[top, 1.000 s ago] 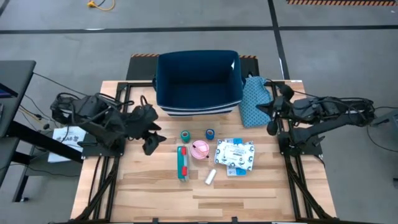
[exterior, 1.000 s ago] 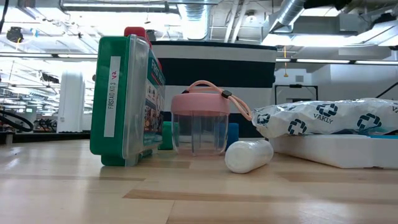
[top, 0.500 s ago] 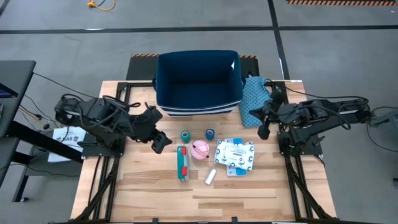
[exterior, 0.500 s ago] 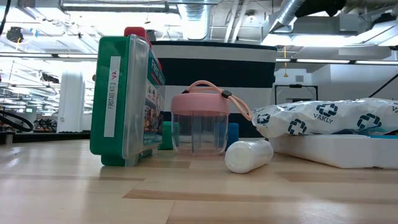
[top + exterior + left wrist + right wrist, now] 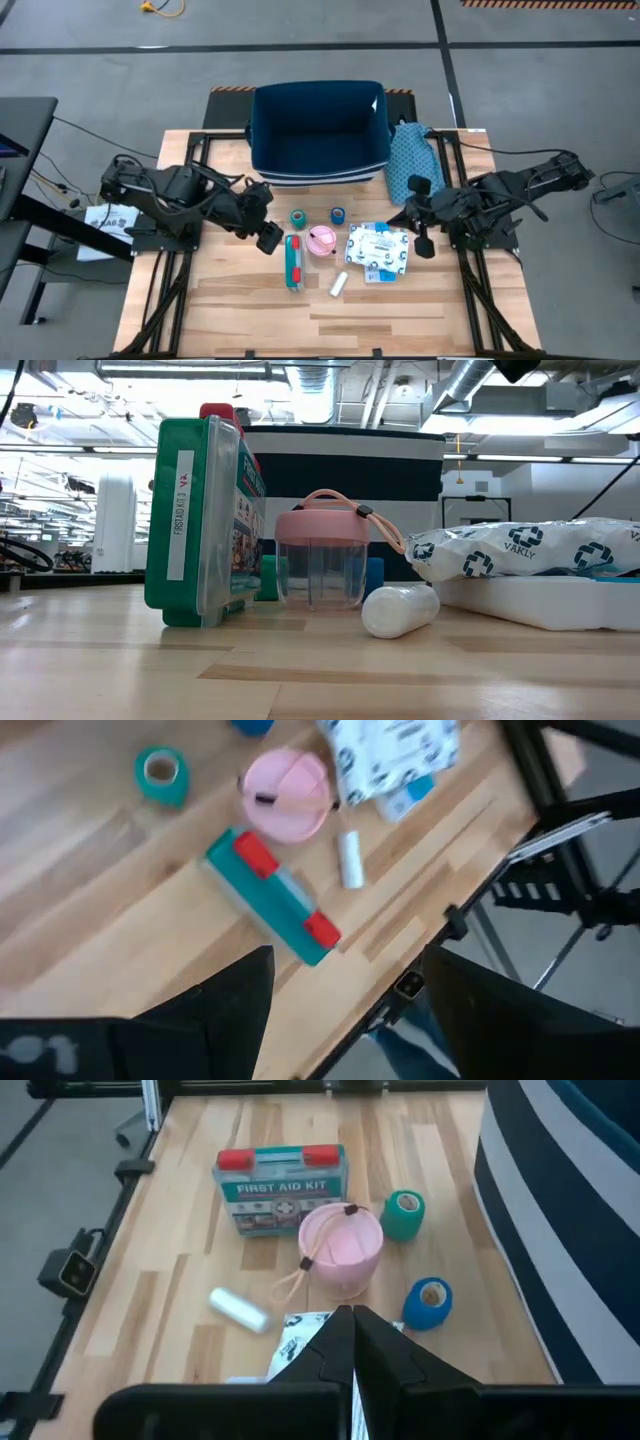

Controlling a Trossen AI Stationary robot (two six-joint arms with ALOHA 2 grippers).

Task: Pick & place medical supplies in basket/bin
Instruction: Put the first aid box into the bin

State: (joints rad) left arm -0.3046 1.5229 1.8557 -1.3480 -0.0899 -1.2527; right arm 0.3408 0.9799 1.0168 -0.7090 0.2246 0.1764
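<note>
The supplies lie crowded together in front of the bin [image 5: 318,130], so the likeliest slip is a knock-on: the left gripper [image 5: 268,238], its fingers apart and holding nothing, hangs high above and to the left of the first aid kit [image 5: 293,261], and a descent slightly off line could push the kit into the pink cup [image 5: 321,240] or send the small white tube [image 5: 338,285] rolling toward the table [image 5: 240,300] edge. The right gripper [image 5: 421,240], fingers pressed together and empty, hovers well above the printed packets [image 5: 378,250]; it would have to spread before any grasp, and the soft, stacked packs could slide or come up together. The teal tape roll [image 5: 298,217] and blue tape roll [image 5: 337,215] stand between the cup and the bin, near enough to be nudged. The bin itself, dark navy with white stripes at its base, looks empty; the pink cup, seen from the right wrist view, appears to hold nothing, only its cord draped over the rim
</note>
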